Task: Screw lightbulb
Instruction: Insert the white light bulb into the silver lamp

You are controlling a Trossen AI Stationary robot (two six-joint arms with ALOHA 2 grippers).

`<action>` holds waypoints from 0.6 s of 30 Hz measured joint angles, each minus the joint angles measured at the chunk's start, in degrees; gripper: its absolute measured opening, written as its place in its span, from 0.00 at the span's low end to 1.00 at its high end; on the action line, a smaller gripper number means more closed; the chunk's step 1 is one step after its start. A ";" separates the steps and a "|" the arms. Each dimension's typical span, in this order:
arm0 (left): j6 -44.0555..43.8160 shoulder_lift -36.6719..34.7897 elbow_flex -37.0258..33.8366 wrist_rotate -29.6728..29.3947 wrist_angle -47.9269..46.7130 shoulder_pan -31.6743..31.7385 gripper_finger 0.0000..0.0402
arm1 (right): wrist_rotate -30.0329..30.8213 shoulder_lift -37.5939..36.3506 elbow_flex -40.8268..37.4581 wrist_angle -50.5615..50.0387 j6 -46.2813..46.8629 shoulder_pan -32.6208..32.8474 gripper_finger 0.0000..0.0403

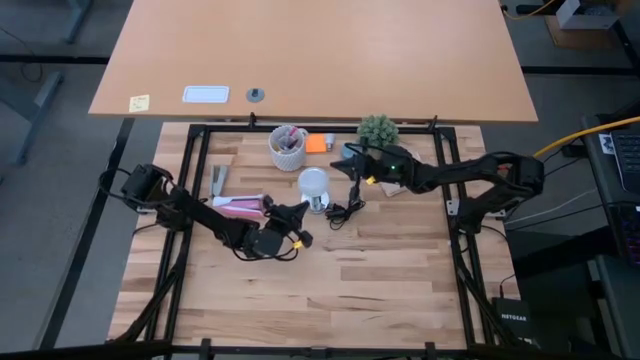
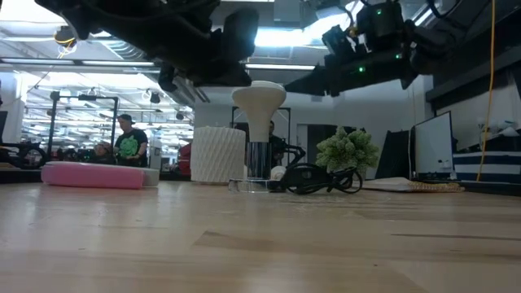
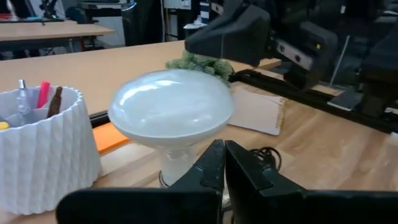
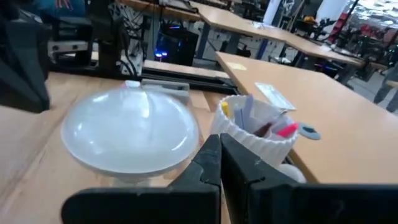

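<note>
Wooden slatted table point(image 1: 330, 280) with a black frame, a bigger plain tan desk point(image 1: 330, 50) behind it. Two dark arms reach in from either side toward the middle.

Left gripper point(image 1: 300, 210) sits just beside the lightbulb point(image 1: 314, 183) on its near-left side, off the table, jaws pressed together – nothing between them. In the left wrist view the closed fingers point(image 3: 219, 168) point straight at the bulb's neck, close to it; contact cannot be told.

Right gripper point(image 1: 350, 160) hangs just past the bulb on its far-right side, raised off the table, jaws also pressed together, empty. In the right wrist view the closed fingertips point(image 4: 214, 163) are near the bulb's dome.

Lightbulb stands upright near the table's centre – white frosted dome on top, neck down in a silvery round fitting point(image 2: 259, 169) that rests on the wood. A black cord point(image 1: 345, 210) coils just beside the fitting on the right.

Pink flat item point(image 1: 240, 207) lies left of the bulb, under the left arm, with a grey stapler-like thing point(image 1: 218, 180) beyond it. White ribbed cup point(image 1: 287, 148) of pens stands behind the bulb near the far edge, orange pad point(image 1: 317, 143) just beside it, small green plant point(image 1: 378, 128) further right.

On the tan desk: white label point(image 1: 205, 95), yellow sticky note point(image 1: 139, 102), small grey round thing point(image 1: 257, 94).

A person in a dark top point(image 2: 127, 142) shows far back in the room in the low view.
</note>
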 joint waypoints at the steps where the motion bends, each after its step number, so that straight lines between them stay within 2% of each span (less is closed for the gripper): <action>1: -0.02 0.00 -0.01 -0.02 -0.25 0.14 0.01 | 0.00 0.46 0.00 0.22 0.00 0.04 0.01; 4: 0.09 0.00 0.00 -0.01 -0.49 0.45 0.01 | -0.30 1.73 0.00 -0.03 0.04 0.09 0.01; 9: 0.17 0.00 0.01 -0.08 -2.01 1.04 0.01 | -6.10 1.96 0.00 0.08 1.81 0.11 0.01; 18: -1.29 0.00 0.01 -3.41 -3.88 1.46 0.01 | -10.94 1.96 0.00 -3.00 3.74 0.17 0.01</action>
